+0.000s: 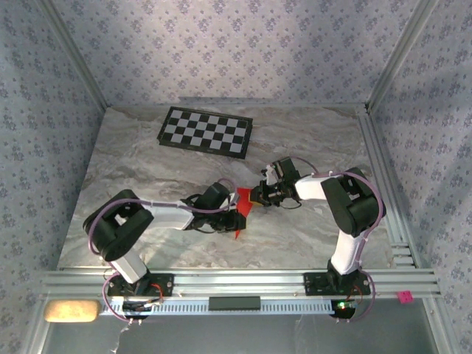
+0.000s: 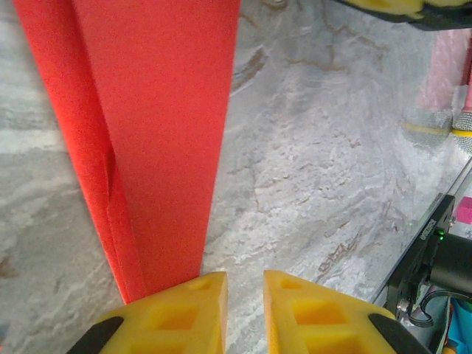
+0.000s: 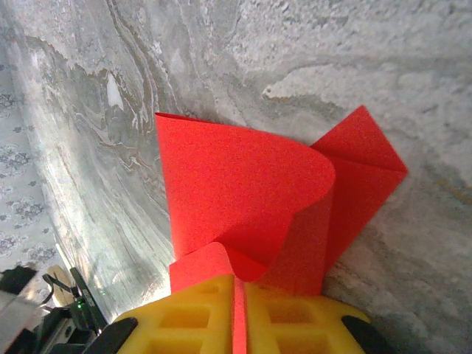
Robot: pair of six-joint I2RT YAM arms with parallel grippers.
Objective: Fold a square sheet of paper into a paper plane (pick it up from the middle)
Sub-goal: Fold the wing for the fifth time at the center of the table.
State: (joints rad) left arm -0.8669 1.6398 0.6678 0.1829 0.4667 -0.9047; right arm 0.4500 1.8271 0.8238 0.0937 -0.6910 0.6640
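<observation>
In the overhead view, the left arm reaches in from the lower left and the left gripper (image 1: 233, 219) sits low over the marble table (image 1: 133, 184), just below centre. Right beside it, at the middle of the frame, the red paper (image 1: 242, 200) stands up off the table, folded and coming to a point at its lower end. The right gripper (image 1: 259, 195) meets the paper's upper right side. A checkerboard (image 1: 206, 131) lies well apart at the upper middle.

In the left wrist view, the paper runs as a long creased strip down the left half of the frame, ending beside the left yellow finger (image 2: 184, 313). The jaws stand narrowly apart with only bare table between them.

In the right wrist view, the yellow jaws are pinched on the paper's lower edge, and the paper curls upward from them.
</observation>
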